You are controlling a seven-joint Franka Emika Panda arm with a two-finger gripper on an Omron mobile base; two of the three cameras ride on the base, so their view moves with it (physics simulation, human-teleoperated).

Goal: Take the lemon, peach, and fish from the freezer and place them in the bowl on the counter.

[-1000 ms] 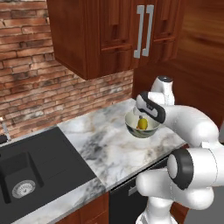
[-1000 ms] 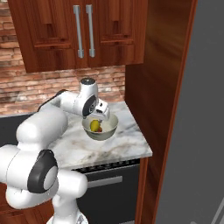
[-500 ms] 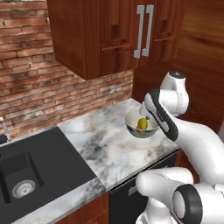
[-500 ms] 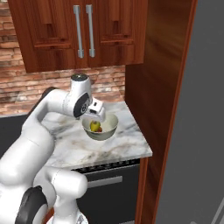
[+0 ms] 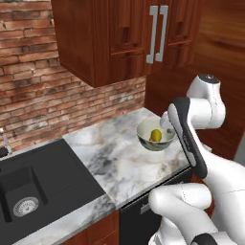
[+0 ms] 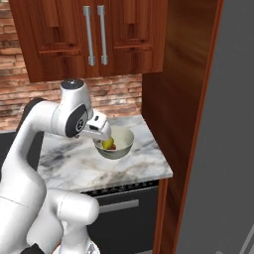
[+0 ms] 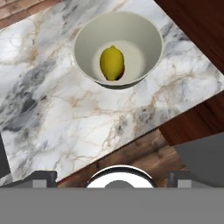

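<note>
The lemon [image 7: 112, 63] lies in the bowl [image 7: 87, 30] on the tabletop [image 7: 52, 109]. The hand [image 6: 101, 133] hovers above with jaws spread, empty. The lemon looks light, firm and prone to roll, best pinched across its middle.

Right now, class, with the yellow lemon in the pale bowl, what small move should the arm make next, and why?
Probably lift the open gripper clear and swing right toward the light-grey freezer. The pale round bowl on the marble counter holds just the yellow oval lemon and orange-red peach, so the fish seems left to fetch.
</note>
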